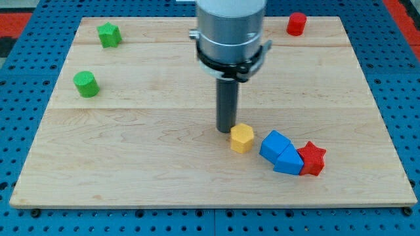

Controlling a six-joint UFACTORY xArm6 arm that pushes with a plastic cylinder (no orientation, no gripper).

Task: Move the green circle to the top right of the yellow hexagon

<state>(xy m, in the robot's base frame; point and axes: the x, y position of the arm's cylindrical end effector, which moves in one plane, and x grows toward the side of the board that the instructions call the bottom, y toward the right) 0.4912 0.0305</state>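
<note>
My tip [226, 130] rests on the wooden tabletop [164, 164], just beside the yellow hexagon [241, 137] at its upper-left edge, touching or nearly so. I carry no hand, only this dark rod, so nothing is clamped. The green circle [85, 84] sits well apart, near the view's left edge, with a green star [109, 34] above it toward the top-left corner. Right of the hexagon, 2 blue blocks [281, 153] lie pressed together, a cube and a triangle, with a red star [313, 158] touching them. A red cylinder [296, 23] stands near the view's top right.
</note>
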